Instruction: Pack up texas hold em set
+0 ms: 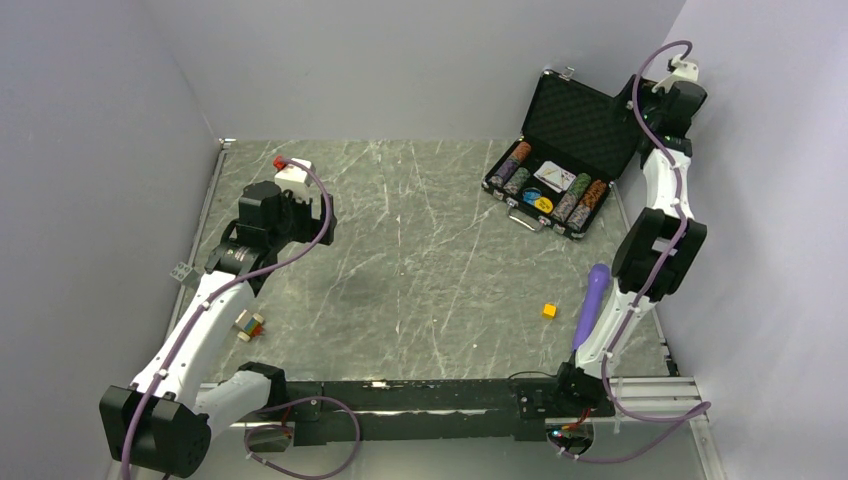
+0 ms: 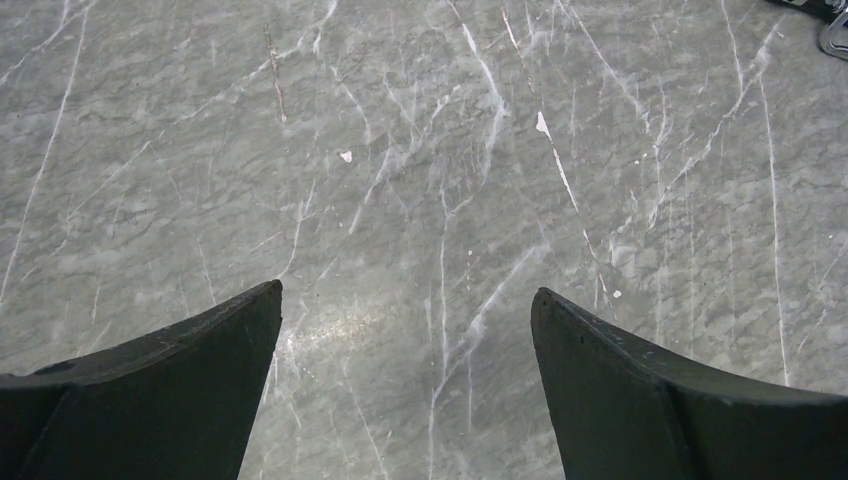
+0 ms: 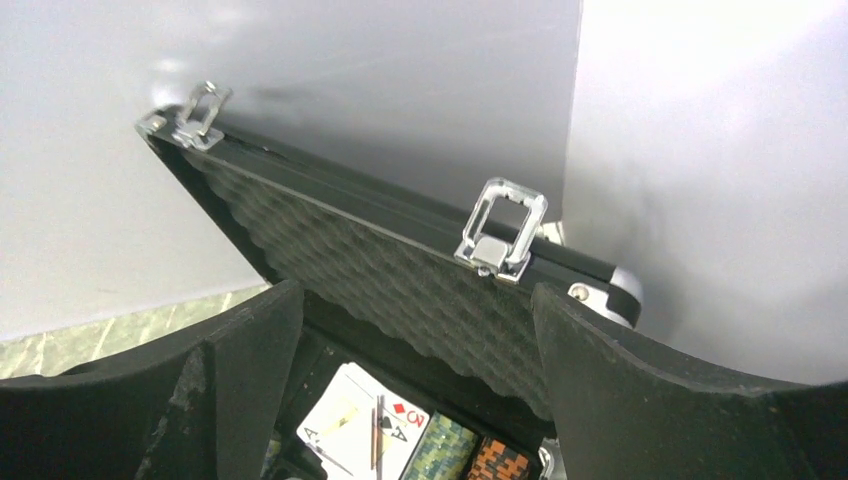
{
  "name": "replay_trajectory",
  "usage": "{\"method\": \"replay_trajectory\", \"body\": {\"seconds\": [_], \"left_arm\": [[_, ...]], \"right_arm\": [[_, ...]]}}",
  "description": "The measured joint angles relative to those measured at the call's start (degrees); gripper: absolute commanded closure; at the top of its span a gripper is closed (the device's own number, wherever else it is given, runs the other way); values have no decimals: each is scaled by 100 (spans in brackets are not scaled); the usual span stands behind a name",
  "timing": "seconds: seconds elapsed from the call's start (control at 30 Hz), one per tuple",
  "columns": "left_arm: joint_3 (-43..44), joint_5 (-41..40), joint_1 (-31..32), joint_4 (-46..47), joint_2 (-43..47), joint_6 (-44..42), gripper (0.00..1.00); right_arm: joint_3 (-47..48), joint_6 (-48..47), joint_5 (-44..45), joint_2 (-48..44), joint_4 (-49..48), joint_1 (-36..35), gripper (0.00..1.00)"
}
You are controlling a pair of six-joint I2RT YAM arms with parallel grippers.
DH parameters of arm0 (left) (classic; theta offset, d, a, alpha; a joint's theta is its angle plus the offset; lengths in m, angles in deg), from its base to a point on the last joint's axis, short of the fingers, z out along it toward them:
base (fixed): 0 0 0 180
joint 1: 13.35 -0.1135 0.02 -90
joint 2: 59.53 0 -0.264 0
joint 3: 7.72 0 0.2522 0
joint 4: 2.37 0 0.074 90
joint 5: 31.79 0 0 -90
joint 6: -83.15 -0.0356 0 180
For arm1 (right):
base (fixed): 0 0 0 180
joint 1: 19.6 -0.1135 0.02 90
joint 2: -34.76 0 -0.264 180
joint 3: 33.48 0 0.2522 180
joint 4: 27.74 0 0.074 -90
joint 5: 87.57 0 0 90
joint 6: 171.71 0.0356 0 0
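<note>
The black briefcase (image 1: 545, 195) with silver trim stands open at the back right, its foam-lined lid (image 1: 580, 125) upright against the wall. Inside lie multicoloured chip rows (image 1: 512, 167), cards (image 1: 553, 177) and yellow and blue discs (image 1: 540, 203). My right gripper (image 1: 672, 100) is open high beside the lid's right edge. In the right wrist view the lid (image 3: 400, 280) with its silver latch (image 3: 502, 228) fills the gap between the fingers (image 3: 640, 390), with cards (image 3: 360, 420) and chips (image 3: 440, 450) below. My left gripper (image 2: 405, 330) is open and empty over bare table at the left.
A small yellow cube (image 1: 549, 310) and a purple stick (image 1: 592, 300) lie at the front right by the right arm. A small multicoloured toy (image 1: 249, 324) lies at the front left. Grey walls enclose the table on three sides.
</note>
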State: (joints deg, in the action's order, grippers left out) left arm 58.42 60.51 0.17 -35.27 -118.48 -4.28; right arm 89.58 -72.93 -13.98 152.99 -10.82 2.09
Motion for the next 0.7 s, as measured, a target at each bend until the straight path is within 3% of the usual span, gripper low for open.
{"method": "replay_trajectory", "body": {"seconds": [0.3, 0.7], "left_arm": [[0, 0, 0, 0, 0, 0, 2], [0, -2, 0, 2, 0, -2, 2]], "right_arm": [[46, 72, -70, -205, -273, 94, 12], [1156, 177, -251, 796, -188, 142, 12]]}}
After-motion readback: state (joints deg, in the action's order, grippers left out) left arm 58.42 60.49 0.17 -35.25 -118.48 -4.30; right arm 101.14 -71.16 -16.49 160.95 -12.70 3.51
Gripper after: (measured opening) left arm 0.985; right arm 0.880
